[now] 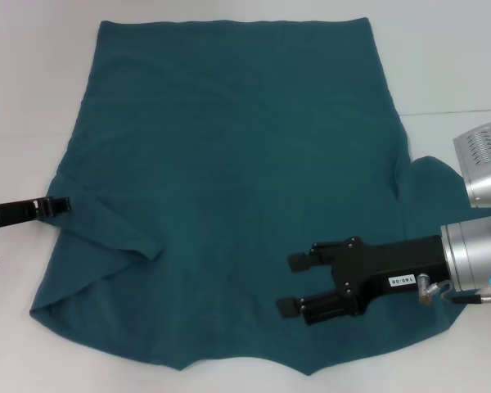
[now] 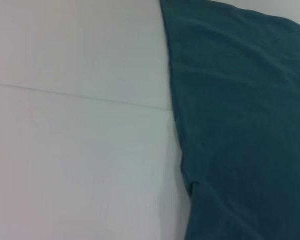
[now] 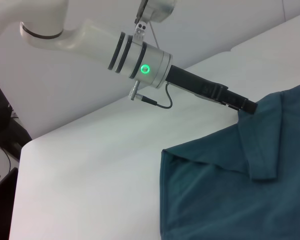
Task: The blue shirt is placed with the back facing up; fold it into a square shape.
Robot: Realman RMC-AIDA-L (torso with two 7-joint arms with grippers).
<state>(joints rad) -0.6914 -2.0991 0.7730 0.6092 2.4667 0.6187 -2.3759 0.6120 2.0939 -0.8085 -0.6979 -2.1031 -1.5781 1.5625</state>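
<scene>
Our left gripper (image 1: 63, 205) sits at the left edge of the blue shirt (image 1: 229, 180), its fingers partly open at the fabric there; from the right wrist view we see the same gripper (image 3: 247, 107) at the cloth where the left sleeve lies folded inward over the body. Our right gripper (image 1: 296, 284) is above the near-right part of the shirt with its two black fingers parted wide and nothing between them; the tips are clear of the cloth.

The shirt is soft, matte, dark teal knit, plain on the side we see, lying mostly flat on the white table (image 1: 24, 98) with light wrinkles. Its long axis runs away from us: the straight hem lies at the far edge, the shoulders toward us. The right sleeve (image 1: 430, 176) spreads out flat toward the right. The left wrist view shows only the shirt's edge (image 2: 177, 125) against the table.
</scene>
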